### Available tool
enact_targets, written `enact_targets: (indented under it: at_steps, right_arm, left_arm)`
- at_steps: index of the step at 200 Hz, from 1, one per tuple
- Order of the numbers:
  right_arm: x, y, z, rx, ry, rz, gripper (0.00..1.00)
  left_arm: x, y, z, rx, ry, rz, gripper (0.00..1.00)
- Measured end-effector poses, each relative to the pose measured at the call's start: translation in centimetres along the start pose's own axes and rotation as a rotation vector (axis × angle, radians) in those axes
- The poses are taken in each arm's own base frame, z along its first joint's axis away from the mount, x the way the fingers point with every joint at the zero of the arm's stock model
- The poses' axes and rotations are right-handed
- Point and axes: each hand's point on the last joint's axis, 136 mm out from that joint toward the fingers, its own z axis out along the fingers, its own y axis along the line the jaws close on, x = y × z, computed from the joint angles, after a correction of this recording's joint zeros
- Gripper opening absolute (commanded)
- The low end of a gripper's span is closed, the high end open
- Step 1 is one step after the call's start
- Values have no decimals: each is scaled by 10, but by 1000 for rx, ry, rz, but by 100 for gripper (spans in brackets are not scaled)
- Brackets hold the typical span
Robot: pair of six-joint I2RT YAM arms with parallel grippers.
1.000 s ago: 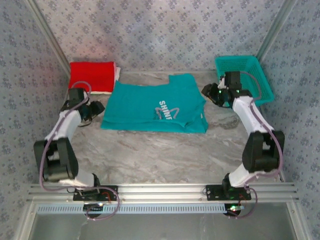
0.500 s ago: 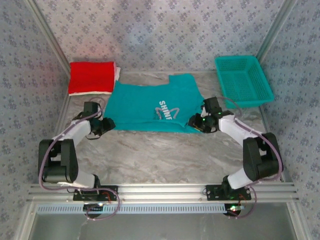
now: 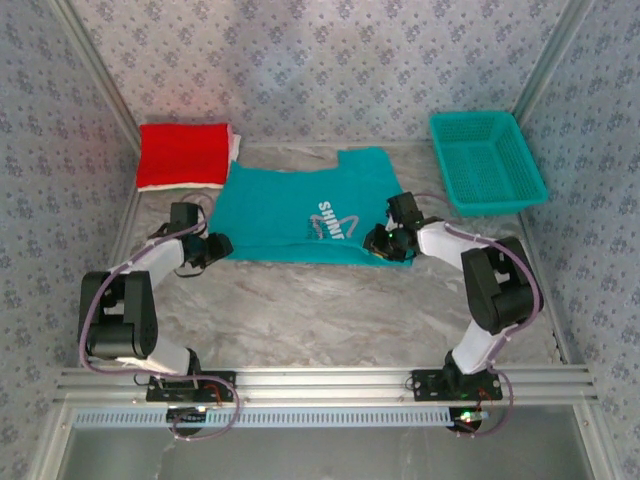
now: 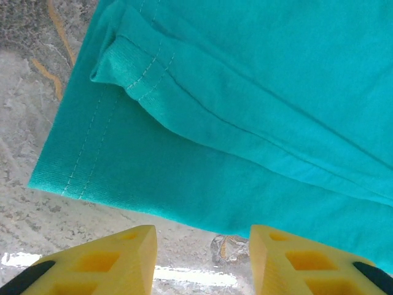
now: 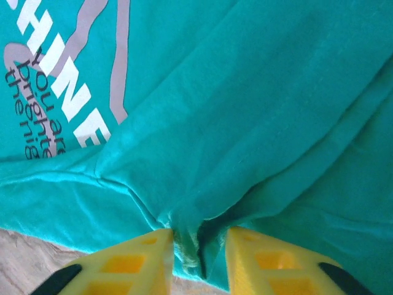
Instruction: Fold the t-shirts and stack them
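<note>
the teal t-shirt (image 3: pixel 290 205) lay partly folded in the middle of the table (image 3: pixel 300 300). the right gripper (image 5: pixel 196 246) was closing on a bunched fold at its near right edge. the left gripper (image 4: pixel 202 249) stood spread at the near left corner, the cloth edge just beyond its tips. the red t-shirt (image 3: pixel 182 153) sat folded at the far left.

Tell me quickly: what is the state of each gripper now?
Left gripper: open, holding nothing, near the teal t-shirt.
Right gripper: part open, closing on a bunched fold of the teal t-shirt.
</note>
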Motion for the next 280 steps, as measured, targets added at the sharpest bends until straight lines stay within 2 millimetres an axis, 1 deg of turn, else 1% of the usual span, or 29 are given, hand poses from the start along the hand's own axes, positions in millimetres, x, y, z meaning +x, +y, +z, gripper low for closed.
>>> enact_targets:
  at_steps: [21,36,46,58,81,92,100,114,142,157,177,199,222,234,253,263,280]
  right_arm:
    - [-3,3,5,4,-6,7,15]
    - [-9,7,5,7,-21,6,9]
    - [-16,11,5,5,-36,6,6]
    - [-26,16,5,6,-56,1,5]
    - [-44,23,9,24,-84,-8,6]
    - [-51,25,10,39,-91,-10,9]
    - [-59,27,12,51,-100,-16,11]
    - [-72,33,18,66,-107,-31,11]
    - [-96,46,27,82,-117,-56,21]
    - [-106,52,29,86,-122,-73,31]
    - [-111,60,25,85,-121,-95,32]
    - [-114,65,20,78,-123,-117,33]
    - [-110,67,13,67,-113,-141,34]
    - [-105,69,1,56,-118,-157,34]
    - [-93,72,-26,17,-152,-178,34]
    - [-83,73,-42,-12,-174,-190,34]
    - [-66,67,-57,-47,-213,-217,35]
  left_arm:
    - [-1,-1,0,4,-5,2,43]
    - [-1,-1,0,6,-4,1,43]
    - [-1,-1,0,5,-4,2,43]
    - [-1,-1,0,5,-5,3,43]
    - [-1,0,0,2,-6,9,43]
    - [-2,0,0,-1,-7,12,43]
    - [-2,1,0,-3,-7,12,43]
    - [-2,1,0,-4,-7,19,43]
    - [-7,-2,-3,-4,-14,28,44]
    - [-12,-5,-6,1,-24,34,45]
    - [-18,-9,-8,6,-36,37,45]
    - [-18,-7,-8,-1,-37,37,45]
    - [-18,-6,-9,-9,-40,37,45]
    - [-17,-5,-9,-12,-37,39,46]
    - [-15,-5,-10,-15,-28,37,46]
    - [-14,-5,-10,-15,-25,37,46]
    - [-14,-5,-10,-14,-24,39,46]
